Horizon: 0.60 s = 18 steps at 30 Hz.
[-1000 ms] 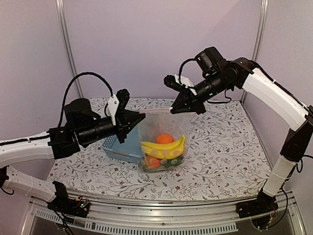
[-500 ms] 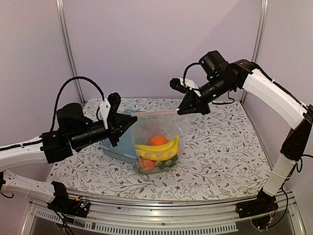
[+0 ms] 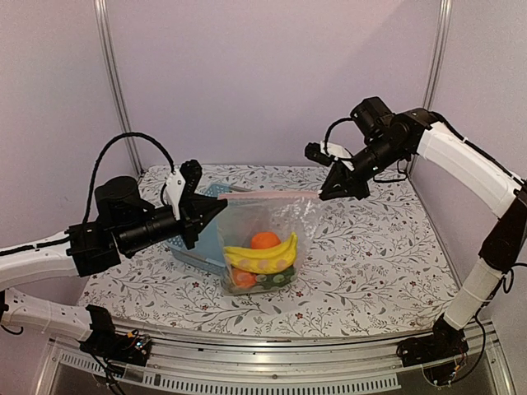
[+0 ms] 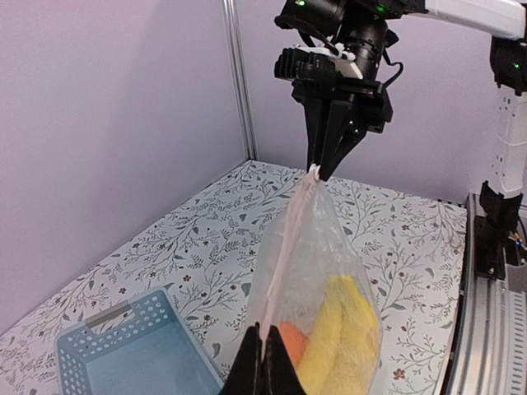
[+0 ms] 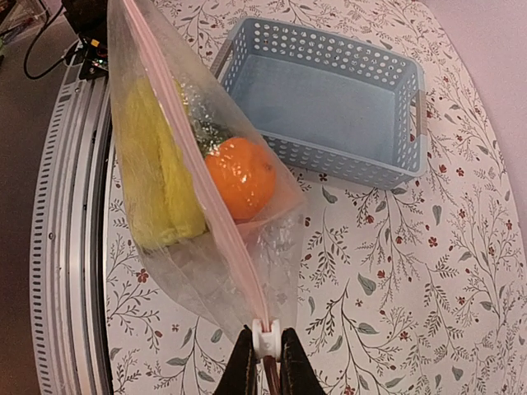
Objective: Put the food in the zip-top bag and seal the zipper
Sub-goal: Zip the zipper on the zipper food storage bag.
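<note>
bag (image 3: 265,220): hangs between your two grippers above the cloth (image 3: 370,247), top edge pulled straight; you cannot tell whether its bottom touches the cloth.
food (image 3: 262,255): all inside the bag, with bananas in front, an orange behind, and red and green pieces at the bottom.
left gripper (image 3: 219,203): pressed together on the bag's left top corner, your anchor end.
right gripper (image 3: 324,193): pinching the white slider (image 5: 265,339) at the far end of the zipper (image 3: 272,194).
seal: the strip looks closed along its length, but you cannot confirm that from these views.
risk, slip: the food's weight hangs on two thin pinches; a jerk could pull a corner free.
risk, tear: if you spread the arms further, the taut strip could split or the slider could pop off.
risk, swing: if you let go of one end first, the bag swings and may tip.
around: the basket (image 3: 200,247) sits just left of the bag, under your left wrist.
in the way: nothing lies along the zipper; only the basket could snag the bag as you lower it.
</note>
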Motion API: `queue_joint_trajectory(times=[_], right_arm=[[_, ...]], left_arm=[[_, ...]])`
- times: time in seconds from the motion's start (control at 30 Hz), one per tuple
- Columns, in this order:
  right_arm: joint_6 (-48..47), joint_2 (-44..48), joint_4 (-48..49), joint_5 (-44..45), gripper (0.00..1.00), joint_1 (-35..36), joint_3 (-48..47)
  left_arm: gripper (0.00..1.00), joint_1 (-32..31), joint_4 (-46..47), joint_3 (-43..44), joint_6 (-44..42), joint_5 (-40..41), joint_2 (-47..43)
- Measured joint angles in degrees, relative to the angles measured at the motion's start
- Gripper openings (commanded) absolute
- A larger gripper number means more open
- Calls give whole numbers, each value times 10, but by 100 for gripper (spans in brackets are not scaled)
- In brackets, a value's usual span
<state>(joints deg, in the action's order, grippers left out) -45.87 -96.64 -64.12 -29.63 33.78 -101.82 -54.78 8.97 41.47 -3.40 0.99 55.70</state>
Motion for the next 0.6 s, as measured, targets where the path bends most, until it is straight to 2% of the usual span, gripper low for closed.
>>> queue_joint_trajectory(times=[0.4, 0.6], right_arm=[[-2, 24, -8, 18, 4, -15, 23], [-5, 25, -15, 18, 3, -48, 24]], left_arm=[[0, 3, 22, -9, 0, 0, 3], [0, 18, 94, -5, 0, 0, 68]])
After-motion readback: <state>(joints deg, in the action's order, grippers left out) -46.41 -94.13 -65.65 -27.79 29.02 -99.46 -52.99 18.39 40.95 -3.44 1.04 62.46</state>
